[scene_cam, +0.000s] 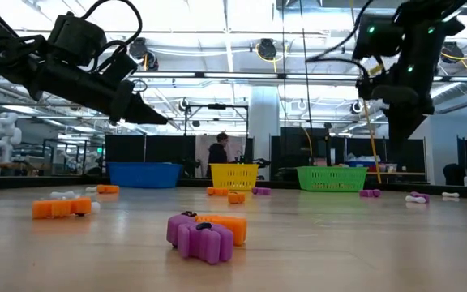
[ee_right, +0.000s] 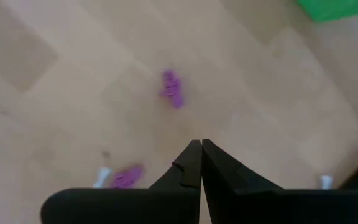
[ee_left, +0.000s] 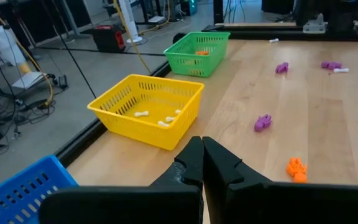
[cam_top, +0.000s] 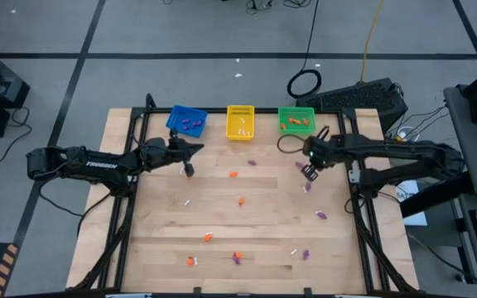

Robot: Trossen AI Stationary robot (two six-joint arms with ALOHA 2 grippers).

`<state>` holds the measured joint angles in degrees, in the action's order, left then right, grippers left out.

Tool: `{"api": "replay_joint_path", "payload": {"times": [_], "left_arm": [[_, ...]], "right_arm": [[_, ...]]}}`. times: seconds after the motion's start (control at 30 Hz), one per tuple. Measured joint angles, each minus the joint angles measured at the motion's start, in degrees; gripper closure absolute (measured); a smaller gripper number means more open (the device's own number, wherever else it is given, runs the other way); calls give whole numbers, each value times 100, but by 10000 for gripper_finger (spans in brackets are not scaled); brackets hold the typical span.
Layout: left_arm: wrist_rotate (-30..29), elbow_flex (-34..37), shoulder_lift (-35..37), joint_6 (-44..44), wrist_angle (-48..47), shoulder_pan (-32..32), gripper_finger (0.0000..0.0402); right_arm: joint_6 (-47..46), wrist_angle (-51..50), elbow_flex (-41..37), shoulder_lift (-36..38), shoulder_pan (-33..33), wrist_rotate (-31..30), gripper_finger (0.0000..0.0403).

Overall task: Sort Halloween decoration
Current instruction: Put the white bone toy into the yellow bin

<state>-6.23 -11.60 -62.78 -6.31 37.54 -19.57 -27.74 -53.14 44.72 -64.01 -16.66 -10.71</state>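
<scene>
Across the pale wood-plank table [cam_top: 164, 223], knobbly plastic trinkets [cam_top: 240, 201] lie scattered; both grippers' jaws are closed, empty.

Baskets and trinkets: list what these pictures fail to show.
- Blue basket: left wrist view, cut off by the edge.
- Green basket: right wrist view, blurred, only a corner.
- Basket contents: low view, hidden by the walls.
- Trinket shapes: high view, too small.

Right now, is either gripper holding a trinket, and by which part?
Nothing is held. The left gripper and the right gripper are both shut with nothing between their fingers, above the table.
</scene>
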Motion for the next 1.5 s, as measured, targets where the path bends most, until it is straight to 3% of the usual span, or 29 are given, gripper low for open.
{"api": "replay_joint_path", "payload": {"times": [0.27, 0.5, 0.63, 0.8, 0.93, 1.0, 1.23, 1.5], "left_arm": [[-1, 0, 0, -2, -76, 0, 402], [-1, 0, 0, -4, -77, 0, 402], [50, 0, 0, -26, -76, 0, 402], [122, 0, 0, -192, -55, 4, 402], [148, 0, 0, -203, -66, 4, 402], [150, 0, 0, -203, -72, 4, 402], [150, 0, 0, -199, -77, 4, 402], [150, 0, 0, -197, -85, 4, 402]], "right_arm": [[800, -113, 1, -420, -1042, 198, 403], [1435, -848, 141, -747, -1737, 196, 402], [1733, -1012, 141, -1043, -2095, 196, 385], [1869, -993, 141, -1491, -2379, 89, 340], [1909, -1080, 141, -1844, -2593, -565, 307], [1987, -1070, 141, -2030, -2764, -581, 297], [2230, -915, 141, -2649, -3219, -883, 290], [2284, -824, 141, -2771, -3253, -847, 293]]}}
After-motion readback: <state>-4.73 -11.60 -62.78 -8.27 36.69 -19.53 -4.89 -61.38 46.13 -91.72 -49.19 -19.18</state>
